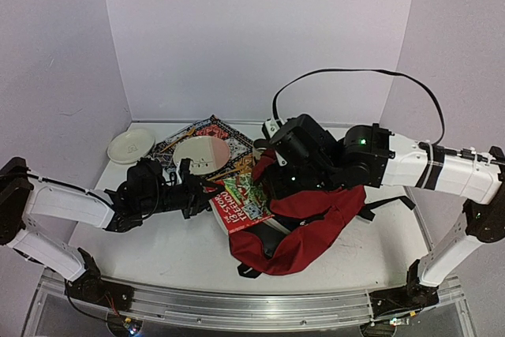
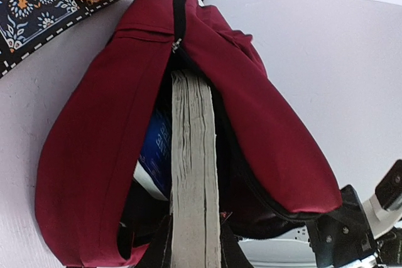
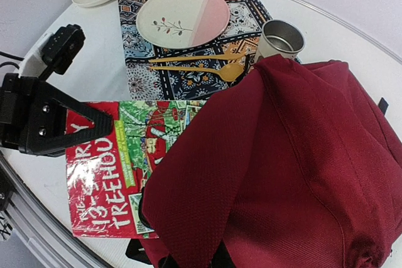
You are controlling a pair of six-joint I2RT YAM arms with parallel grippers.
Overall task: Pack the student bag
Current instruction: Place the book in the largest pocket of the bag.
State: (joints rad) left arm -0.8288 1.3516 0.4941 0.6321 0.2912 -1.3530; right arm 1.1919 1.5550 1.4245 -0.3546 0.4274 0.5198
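The left claw (image 1: pixel 197 189) is clamped on the near end of a thick paperback book (image 1: pixel 243 201). The book's far end is pushed into the left-facing mouth of the bag (image 1: pixel 316 230). From the left wrist, its page edge runs into the opening next to a blue book (image 2: pixel 154 149) that lies inside. The bag lies mid-table, right of the paperback, slumped on its side. It looks like soft, limp cloth that sags shut unless something holds it, and the books will make it heavier. The firmest holds are probably the stitched rim along the zipper or a strap, not the loose panel. The right claw (image 1: pixel 272 170) is closed, apparently pinching the upper lip of the opening and lifting it, though cloth hides its tips.
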